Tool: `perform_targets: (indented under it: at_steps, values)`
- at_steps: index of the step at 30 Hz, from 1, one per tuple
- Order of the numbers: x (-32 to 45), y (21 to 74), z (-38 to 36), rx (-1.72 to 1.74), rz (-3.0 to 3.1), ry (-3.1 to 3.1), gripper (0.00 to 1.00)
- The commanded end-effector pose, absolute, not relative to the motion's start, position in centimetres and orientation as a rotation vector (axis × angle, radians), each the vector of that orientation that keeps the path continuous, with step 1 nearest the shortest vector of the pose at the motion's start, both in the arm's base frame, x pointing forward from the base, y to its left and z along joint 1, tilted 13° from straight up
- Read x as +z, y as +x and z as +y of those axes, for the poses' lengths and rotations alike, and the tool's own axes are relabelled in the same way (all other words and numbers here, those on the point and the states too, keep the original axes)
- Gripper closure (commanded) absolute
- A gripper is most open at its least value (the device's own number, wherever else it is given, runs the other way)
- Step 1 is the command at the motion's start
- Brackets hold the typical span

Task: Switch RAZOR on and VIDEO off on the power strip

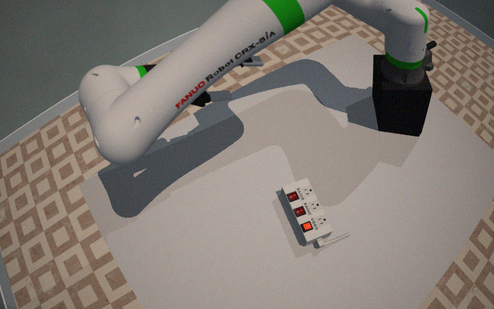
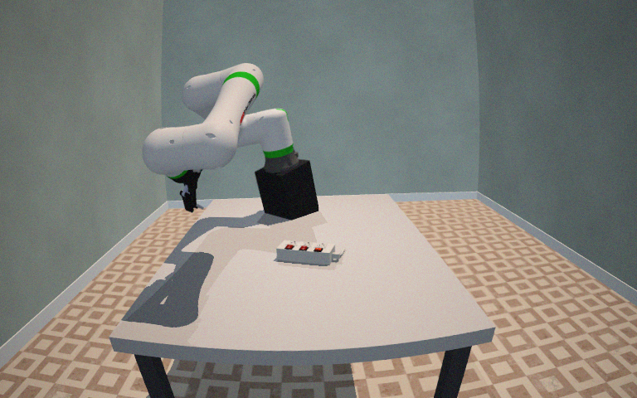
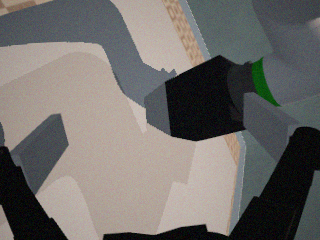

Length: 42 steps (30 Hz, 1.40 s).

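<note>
Top view showed the strip (image 1: 306, 211) lying face up on the table (image 1: 226, 233), right of the middle and well apart from the arm (image 1: 189, 87). Its three red switches ran in a row along one side, each with a socket beside it. RAZOR (image 1: 292, 197) sat at the far end and looked dark; the middle switch (image 1: 299, 210), whose label was too small to read surely, looked dark as well; VIDEO (image 1: 307, 226) at the near end glowed bright orange-red. A short cord stub (image 1: 333, 238) stuck out from the VIDEO end and lay flat on the table.

From the exterior view the strip (image 2: 306, 252) rested flat just in front of the black pedestal (image 2: 286, 188) — near it, not touching. The arm folded out from the pedestal toward the far left corner of the table, casting a broad shadow over the left side.

The gripper (image 2: 189, 196) hung below the wrist near that far left corner, high over the edge and well away from the strip — its fingers spread fully wide with nothing between them. In the wrist view the dark fingers framed the bottom corners, with the pedestal (image 3: 200, 100) and bare table ahead; the strip did not appear there.
</note>
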State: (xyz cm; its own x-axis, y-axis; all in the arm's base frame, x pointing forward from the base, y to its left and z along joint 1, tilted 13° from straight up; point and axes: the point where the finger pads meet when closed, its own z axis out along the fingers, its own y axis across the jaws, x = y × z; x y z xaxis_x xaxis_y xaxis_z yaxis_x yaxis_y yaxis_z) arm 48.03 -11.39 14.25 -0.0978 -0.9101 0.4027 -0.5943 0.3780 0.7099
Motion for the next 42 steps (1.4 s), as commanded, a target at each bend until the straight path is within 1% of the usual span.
perform_targets:
  at_steps: [1, 2, 4, 6, 8, 11, 13, 16, 18, 19, 21, 24, 26, 29, 33, 36, 38, 42]
  values:
    - [12.6, 48.7, -9.6, -0.322, -1.902, 1.253, 0.00]
    - [11.8, 49.1, -8.6, -0.253, -1.959, 1.217, 0.00]
    - [11.8, 49.1, -8.6, -0.253, -1.959, 1.217, 0.00]
    - [9.9, 49.8, -6.2, -0.109, -2.088, 1.130, 0.00]
    - [9.9, 49.8, -6.2, -0.109, -2.088, 1.130, 0.00]
    - [8.0, 50.4, -3.4, 0.028, -2.235, 1.025, 0.00]
    - [8.0, 50.4, -3.4, 0.028, -2.235, 1.025, 0.00]
    - [6.2, 51.0, -0.3, 0.147, -2.391, 0.902, 0.00]
    - [6.2, 51.0, -0.3, 0.147, -2.391, 0.902, 0.00]
    - [5.3, 51.2, 1.2, 0.197, -2.470, 0.835, 0.00]
    - [5.3, 51.2, 1.2, 0.197, -2.470, 0.835, 0.00]
    - [3.7, 51.4, 4.4, 0.269, -2.624, 0.691, 0.00]
    - [3.7, 51.4, 4.4, 0.269, -2.624, 0.691, 0.00]
    - [2.4, 51.4, 7.4, 0.307, -2.764, 0.540, 0.00]
    - [1.9, 51.3, 8.8, 0.314, -2.826, 0.466, 0.00]
    - [1.0, 51.1, 11.4, 0.309, -2.931, 0.325, 0.00]
    - [1.0, 51.1, 11.4, 0.309, -2.931, 0.325, 0.00]
    - [0.1, 50.6, 14.2, 0.276, -3.036, 0.153, 0.00]
